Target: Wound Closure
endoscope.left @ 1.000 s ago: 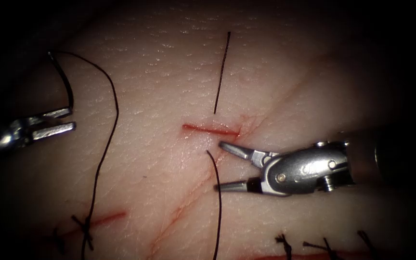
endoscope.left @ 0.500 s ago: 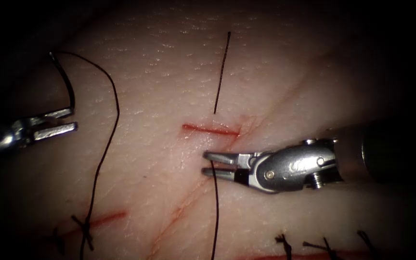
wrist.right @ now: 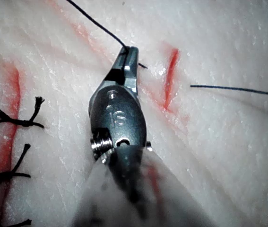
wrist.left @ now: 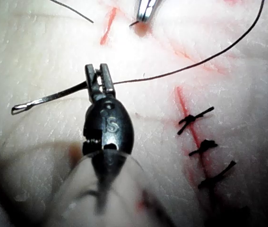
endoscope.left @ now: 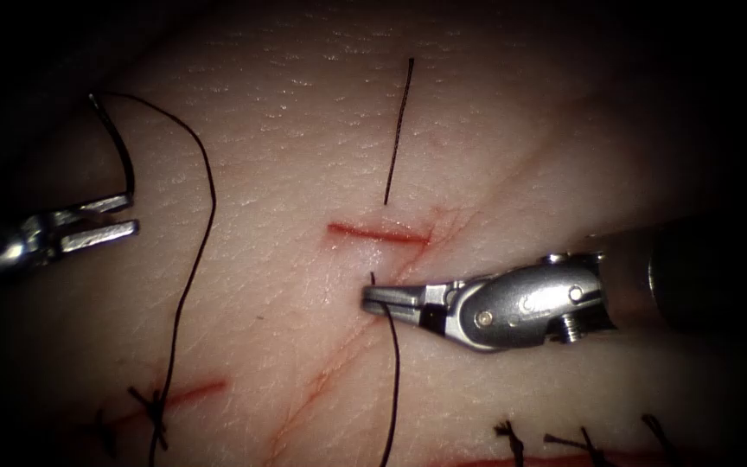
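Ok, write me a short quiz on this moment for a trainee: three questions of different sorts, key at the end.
1. True or false: the right tool has its jaws shut on the needle, not on the thread.
2. What does the left tool hold? A) the thread B) the needle, near one end C) the tissue D) nothing
3. Fill in: the needle lies to the ___ of the open cut, and it is not in the tissue.

Key
1. False: the right tool grips the thread close to where it comes out of the skin, just below the cut.
2. B
3. left
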Controlling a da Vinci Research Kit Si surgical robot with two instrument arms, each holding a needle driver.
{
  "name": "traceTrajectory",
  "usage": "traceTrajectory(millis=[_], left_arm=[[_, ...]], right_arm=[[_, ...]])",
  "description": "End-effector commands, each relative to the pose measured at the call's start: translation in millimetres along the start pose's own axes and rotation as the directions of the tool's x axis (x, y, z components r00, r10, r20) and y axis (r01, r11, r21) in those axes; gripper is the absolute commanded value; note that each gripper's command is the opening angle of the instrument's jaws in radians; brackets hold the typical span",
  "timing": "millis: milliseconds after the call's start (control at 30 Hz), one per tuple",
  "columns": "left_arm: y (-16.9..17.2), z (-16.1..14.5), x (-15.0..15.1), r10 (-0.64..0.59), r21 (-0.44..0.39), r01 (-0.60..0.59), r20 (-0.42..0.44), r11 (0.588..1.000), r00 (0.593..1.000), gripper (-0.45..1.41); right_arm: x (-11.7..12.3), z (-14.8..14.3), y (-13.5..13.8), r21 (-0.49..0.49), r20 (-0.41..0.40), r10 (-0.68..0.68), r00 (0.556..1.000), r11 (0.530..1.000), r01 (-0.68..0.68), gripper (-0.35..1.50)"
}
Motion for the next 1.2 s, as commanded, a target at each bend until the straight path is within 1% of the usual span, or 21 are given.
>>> traceTrajectory(millis=[33,233,600,767,800,833,867,900,933,967,1067,1100,1167,1200], left_arm=[[0.4,0.7,-0.5,0.0,-0.002,0.0,0.0,1.0,1.0,-0.45],[0.4,0.7,-0.4,-0.001,-0.001,0.001,0.0,1.0,1.0,-0.45],[0.8,0.8,-0.2,-0.001,-0.005,0.001,0.003,1.0,1.0,-0.45],[1.0,1.3,0.1,-0.002,-0.01,0.002,0.002,1.0,1.0,-0.45],[1.1,1.5,0.1,-0.002,-0.012,0.002,0.0,1.0,1.0,-0.45],[1.1,1.6,0.2,-0.003,-0.012,0.003,-0.001,1.0,1.0,-0.45],[1.2,1.7,0.2,-0.003,-0.012,0.003,-0.001,1.0,1.0,-0.45],[1.2,1.8,0.3,-0.003,-0.016,0.003,-0.001,1.0,1.0,-0.45],[1.3,2.0,0.4,-0.003,-0.016,0.003,-0.002,1.0,1.0,-0.45],[1.3,2.1,0.4,-0.003,-0.018,0.003,-0.004,1.0,1.0,-0.45],[1.5,2.6,0.6,-0.004,-0.021,0.004,-0.004,1.0,1.0,-0.45],[1.6,2.8,0.7,-0.004,-0.023,0.004,-0.006,1.0,1.0,-0.45],[1.7,3.3,0.9,-0.005,-0.029,0.004,-0.005,1.0,1.0,-0.45],[1.8,3.6,1.0,-0.005,-0.03,0.004,-0.007,1.0,1.0,-0.45]], right_arm=[[0.1,0.6,-1.4,0.009,-0.004,0.002,1.0,1.0,-0.002,-0.35],[1.1,0.6,-3.0,0.038,0.003,-0.002,1.0,0.999,0.002,-0.35],[2.4,0.1,-4.3,0.088,-0.003,-0.001,1.0,0.996,0.001,-0.35],[2.6,0.0,-4.2,0.091,-0.002,0.001,1.0,0.996,-0.001,-0.35],[2.5,0.0,-4.1,0.09,-0.001,0.001,1.0,0.996,-0.001,-0.23],[2.4,0.0,-3.8,0.091,-0.002,0.003,1.0,0.996,-0.002,0.37],[2.4,-0.1,-3.6,0.087,0.002,0.009,1.0,0.996,-0.009,0.73],[2.3,-0.3,-3.3,0.08,0.007,0.01,1.0,0.997,-0.01,0.99],[2.3,-0.6,-2.9,0.077,0.017,0.017,1.0,0.997,-0.019,1.18],[2.3,-1.0,-2.6,0.078,0.024,0.019,1.0,0.997,-0.021,1.23],[2.3,-2.8,-1.2,0.071,0.062,0.027,0.998,0.997,-0.031,1.28],[2.3,-3.5,-0.8,0.066,0.082,0.028,0.996,0.997,-0.034,1.3],[2.4,-5.2,0.4,0.047,0.151,0.013,0.988,0.999,-0.021,1.35],[2.5,-5.9,1.0,0.044,0.167,0.011,0.986,0.999,-0.019,1.35]])
